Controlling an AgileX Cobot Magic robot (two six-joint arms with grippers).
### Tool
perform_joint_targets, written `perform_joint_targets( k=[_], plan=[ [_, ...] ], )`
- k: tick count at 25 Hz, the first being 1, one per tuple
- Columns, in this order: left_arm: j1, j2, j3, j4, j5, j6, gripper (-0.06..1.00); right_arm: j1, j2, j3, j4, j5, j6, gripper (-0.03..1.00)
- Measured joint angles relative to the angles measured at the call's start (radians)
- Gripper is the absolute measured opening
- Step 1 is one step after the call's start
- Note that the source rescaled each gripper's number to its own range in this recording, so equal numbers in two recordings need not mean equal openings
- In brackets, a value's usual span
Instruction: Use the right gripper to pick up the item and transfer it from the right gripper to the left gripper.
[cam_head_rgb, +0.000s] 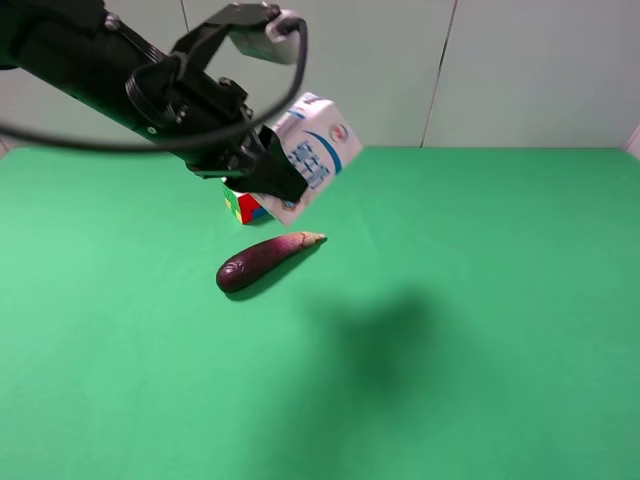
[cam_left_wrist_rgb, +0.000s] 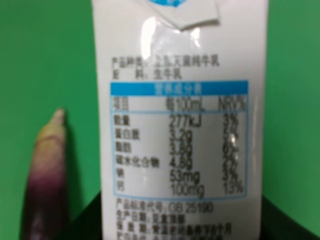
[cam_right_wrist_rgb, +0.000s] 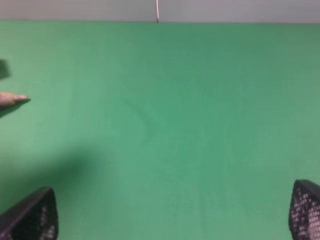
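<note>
The item (cam_head_rgb: 318, 152), a white carton with blue markings, hangs tilted above the table, and my left gripper (cam_head_rgb: 282, 178) is shut on its lower end. In the left wrist view the item (cam_left_wrist_rgb: 180, 125) fills the middle, printed label facing the camera, with a dark finger (cam_left_wrist_rgb: 86, 226) on each side at its base. My right gripper (cam_right_wrist_rgb: 170, 212) does not appear in the exterior high view. Its wrist view shows both fingertips (cam_right_wrist_rgb: 32, 217) wide apart and open over bare green cloth, nothing between them.
A dark purple eggplant (cam_head_rgb: 265, 260) lies on the green table (cam_head_rgb: 480, 330) just below the carton; its tip (cam_right_wrist_rgb: 12, 99) also shows in the right wrist view. A colourful puzzle cube (cam_head_rgb: 241, 207) sits behind it, partly hidden by the left gripper. A pale wall bounds the back.
</note>
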Motion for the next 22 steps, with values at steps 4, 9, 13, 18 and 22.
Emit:
perform_joint_targets(
  k=[4, 9, 13, 18, 22],
  plan=[
    [0.078, 0.0, 0.0, 0.034, -0.003, -0.083, 0.0, 0.0, 0.0, 0.0, 0.0, 0.0, 0.0, 1.0],
    [0.152, 0.0, 0.0, 0.198, 0.01, -0.21, 0.0, 0.0, 0.0, 0.0, 0.0, 0.0, 0.0, 1.0],
    [0.207, 0.0, 0.0, 0.376, 0.027, -0.389, 0.0, 0.0, 0.0, 0.0, 0.0, 0.0, 0.0, 1.0],
    [0.231, 0.0, 0.0, 0.617, 0.052, -0.59, 0.0, 0.0, 0.0, 0.0, 0.0, 0.0, 0.0, 1.0],
    [0.231, -0.001, 0.01, 0.723, 0.038, -0.704, 0.0, 0.0, 0.0, 0.0, 0.0, 0.0, 0.0, 1.0]
  ],
)
